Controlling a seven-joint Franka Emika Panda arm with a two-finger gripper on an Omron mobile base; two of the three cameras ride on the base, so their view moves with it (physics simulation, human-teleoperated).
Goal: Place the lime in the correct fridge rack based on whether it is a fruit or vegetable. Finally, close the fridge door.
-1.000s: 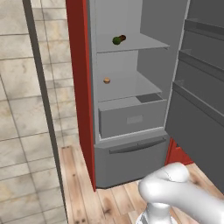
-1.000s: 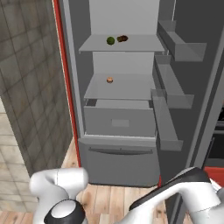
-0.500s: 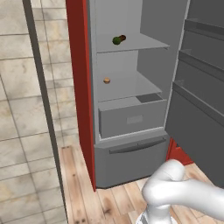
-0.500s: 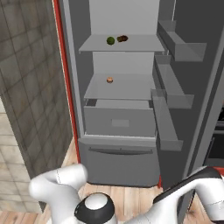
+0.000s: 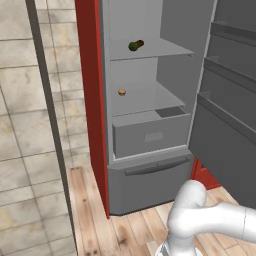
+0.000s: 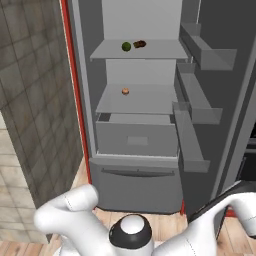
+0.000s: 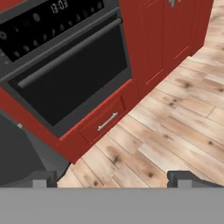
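The fridge stands open, its fridge door swung wide to the right with its inner bins facing the room. The lime, a small dark green ball, sits on the fridge rack, the higher of the two grey shelves, toward the left of the board and touching or just beside a dark brown lump on its right. From the right base camera the lime and the lump show as a close pair on the same rack. A small tan-orange item rests alone on the lower shelf, above a grey drawer box pulled partly out. The pincer is beside the open fridge door, its two dark tips spread wide apart with nothing between them, pointing down over a wooden floor in front of a black oven set in red cabinets.
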